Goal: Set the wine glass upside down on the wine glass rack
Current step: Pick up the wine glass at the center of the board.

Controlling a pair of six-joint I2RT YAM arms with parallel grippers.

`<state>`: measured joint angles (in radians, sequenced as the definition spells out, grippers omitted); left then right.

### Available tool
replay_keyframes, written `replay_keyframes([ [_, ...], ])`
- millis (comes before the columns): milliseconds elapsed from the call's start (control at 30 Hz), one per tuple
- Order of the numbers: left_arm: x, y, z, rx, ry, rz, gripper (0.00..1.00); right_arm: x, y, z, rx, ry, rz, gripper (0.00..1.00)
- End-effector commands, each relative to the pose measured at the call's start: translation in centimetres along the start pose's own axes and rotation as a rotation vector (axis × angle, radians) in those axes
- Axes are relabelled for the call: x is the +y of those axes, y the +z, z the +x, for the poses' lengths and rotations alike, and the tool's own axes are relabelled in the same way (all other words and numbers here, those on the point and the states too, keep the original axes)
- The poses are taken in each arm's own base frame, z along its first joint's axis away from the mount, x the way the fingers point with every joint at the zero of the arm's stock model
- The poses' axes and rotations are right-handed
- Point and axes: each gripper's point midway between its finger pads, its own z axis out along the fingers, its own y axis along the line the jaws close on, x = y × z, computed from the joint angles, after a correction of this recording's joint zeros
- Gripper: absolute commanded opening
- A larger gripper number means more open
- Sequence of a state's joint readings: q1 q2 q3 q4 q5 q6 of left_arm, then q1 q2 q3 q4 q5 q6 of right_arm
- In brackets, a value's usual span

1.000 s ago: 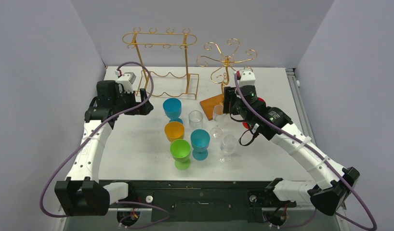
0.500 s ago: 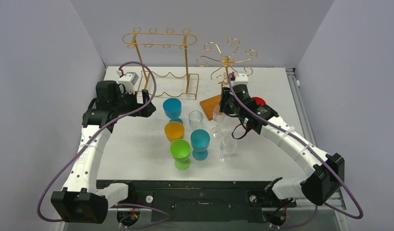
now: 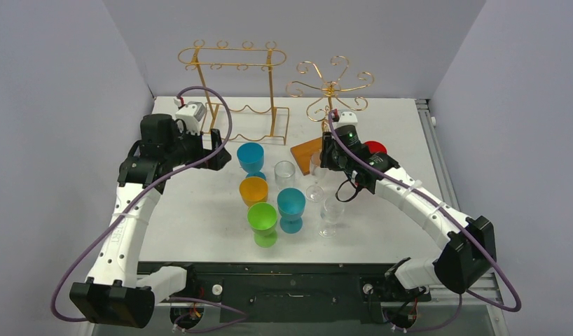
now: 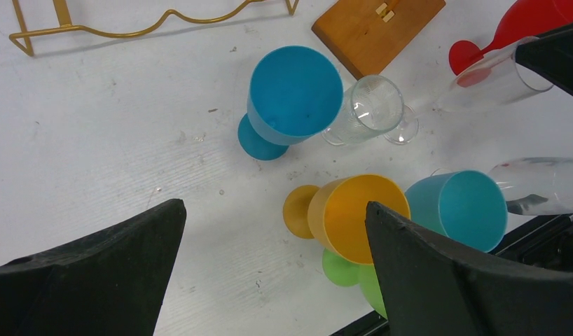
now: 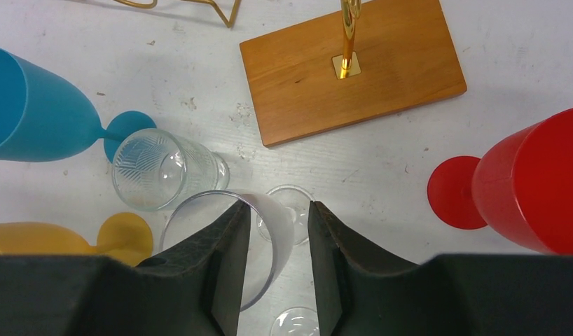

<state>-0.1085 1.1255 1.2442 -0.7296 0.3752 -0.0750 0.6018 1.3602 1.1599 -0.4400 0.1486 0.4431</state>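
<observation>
A clear wine glass [image 3: 315,172] stands upright on the table in front of the gold wine glass rack [image 3: 329,89], which rises from a wooden base [image 5: 354,70]. My right gripper [image 3: 325,159] is low over this glass. In the right wrist view its jaws [image 5: 278,210] stand narrowly apart, straddling the near wall of the glass bowl [image 5: 273,234] with a gap on each side. My left gripper [image 3: 217,157] is wide open and empty, hovering left of the blue cup [image 3: 251,157]. In the left wrist view its fingers [image 4: 273,206] frame bare table and the orange cup [image 4: 354,213].
A second gold rack [image 3: 231,59] stands at the back left. Around the glass are a clear tumbler [image 3: 284,171], another clear wine glass [image 3: 331,210], orange [image 3: 253,189], green [image 3: 263,218] and teal [image 3: 291,204] cups, and a red cup [image 3: 373,147].
My right arm has swung left and down, bringing its gripper over the clear wine glass. My left gripper has shifted slightly toward the right and up.
</observation>
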Motion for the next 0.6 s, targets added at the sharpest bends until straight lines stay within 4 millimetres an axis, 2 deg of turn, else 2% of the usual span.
replay_keyframes([
  [0,-2.1,-1.9,-2.6,-0.073,0.036,0.043,1.00,-0.1,0.2,0.4,0.010,0.009,-0.006,0.32],
  [233,-3.2,-2.2,-2.5,-0.062,0.055,0.068,1.00,-0.5,-0.1,1.7,0.032,0.001,-0.011,0.30],
  [400,-4.1,-2.3,-2.8,-0.059,0.068,0.090,1.00,-0.5,0.5,2.2,0.046,0.001,-0.007,0.12],
  [500,-5.0,-2.6,-3.0,-0.055,0.089,0.117,1.00,-0.7,0.0,1.9,0.037,0.000,-0.002,0.01],
  [567,-5.7,-2.8,-2.9,-0.037,0.109,0.134,1.00,-1.0,-0.7,1.3,0.021,0.001,0.003,0.00],
])
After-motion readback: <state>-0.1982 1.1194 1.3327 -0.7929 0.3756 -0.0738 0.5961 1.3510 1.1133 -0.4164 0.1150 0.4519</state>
